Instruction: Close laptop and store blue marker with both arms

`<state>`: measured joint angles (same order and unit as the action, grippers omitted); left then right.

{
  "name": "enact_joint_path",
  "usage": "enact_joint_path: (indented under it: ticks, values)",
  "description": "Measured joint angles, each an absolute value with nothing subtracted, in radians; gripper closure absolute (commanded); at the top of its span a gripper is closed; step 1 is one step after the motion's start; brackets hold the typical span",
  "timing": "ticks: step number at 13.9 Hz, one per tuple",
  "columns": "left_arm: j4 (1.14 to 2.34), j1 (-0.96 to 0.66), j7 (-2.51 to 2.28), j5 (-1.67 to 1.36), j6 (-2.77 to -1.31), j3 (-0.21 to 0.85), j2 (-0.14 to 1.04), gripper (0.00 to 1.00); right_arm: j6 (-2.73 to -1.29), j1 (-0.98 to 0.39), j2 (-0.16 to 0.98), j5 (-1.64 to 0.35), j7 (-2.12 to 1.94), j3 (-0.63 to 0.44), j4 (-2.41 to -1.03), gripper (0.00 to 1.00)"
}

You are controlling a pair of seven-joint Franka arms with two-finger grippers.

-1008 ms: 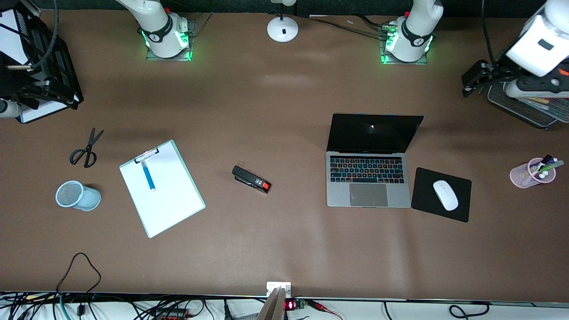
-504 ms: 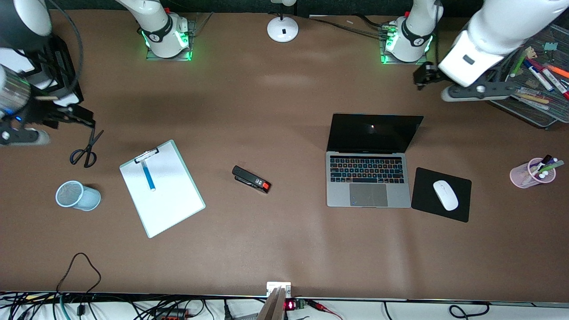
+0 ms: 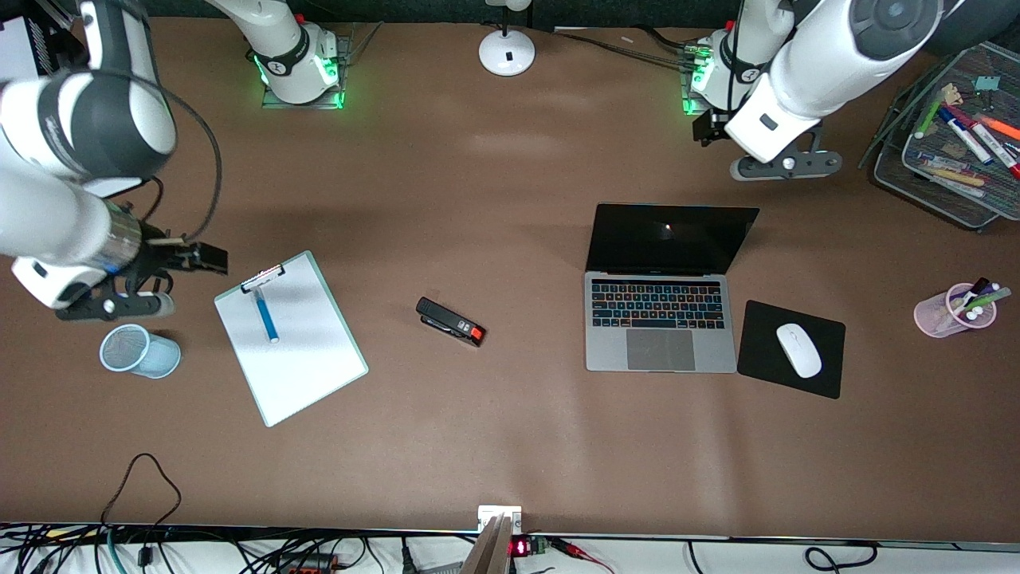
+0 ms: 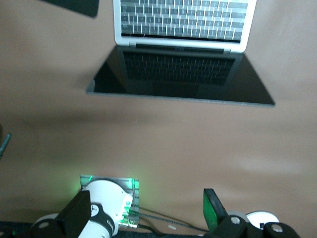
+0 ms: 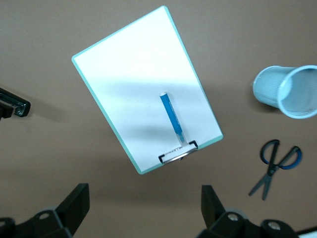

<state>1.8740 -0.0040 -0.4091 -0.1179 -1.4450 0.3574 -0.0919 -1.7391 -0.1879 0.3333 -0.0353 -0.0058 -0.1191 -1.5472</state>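
Note:
The laptop [image 3: 660,319] stands open on the table toward the left arm's end, screen black; the left wrist view shows it too [image 4: 181,74]. The blue marker [image 3: 265,315] lies on a white clipboard [image 3: 303,359] toward the right arm's end, and also shows in the right wrist view [image 5: 173,119]. My left gripper [image 3: 705,126] is open and empty, up over the bare table between the laptop's lid and the left arm's base; it shows in its wrist view [image 4: 146,213]. My right gripper [image 3: 209,257] is open and empty, just beside the clipboard's clip end [image 5: 143,201].
A light-blue mesh cup [image 3: 139,351] lies near the clipboard. Scissors [image 5: 275,166] lie under the right arm. A black stapler [image 3: 450,321] lies mid-table. A mouse [image 3: 798,349] sits on a black pad [image 3: 825,375]. A pink cup of markers [image 3: 954,309] and a wire tray [image 3: 892,171] stand at the left arm's end.
Both arms have swung in from the table's ends: the left gripper to above the table by the laptop's lid, the right gripper to beside the clipboard. Nothing on the table has moved.

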Motion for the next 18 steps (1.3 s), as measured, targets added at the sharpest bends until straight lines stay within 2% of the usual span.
enact_joint_path:
  ticks: [3, 10, 14, 18]
  values:
    - [1.959, -0.004, -0.447, -0.119, -1.485, 0.405, -0.098, 0.00, -1.822, -0.191, 0.425, -0.037, -0.055, -0.119, -1.545, 0.00]
    - [2.181, -0.003, -0.459, -0.119, -1.729, 0.429, -0.097, 0.00, -1.963, -0.193, 0.567, -0.037, -0.284, -0.120, -1.541, 0.00]
    - [2.205, 0.002, -0.457, -0.116, -1.813, 0.429, -0.065, 0.00, -2.019, -0.188, 0.626, -0.037, -0.360, -0.122, -1.541, 0.00]
    - [2.203, 0.007, -0.457, -0.072, -1.913, 0.429, 0.027, 0.00, -2.078, -0.184, 0.675, -0.037, -0.395, -0.123, -1.542, 0.00]
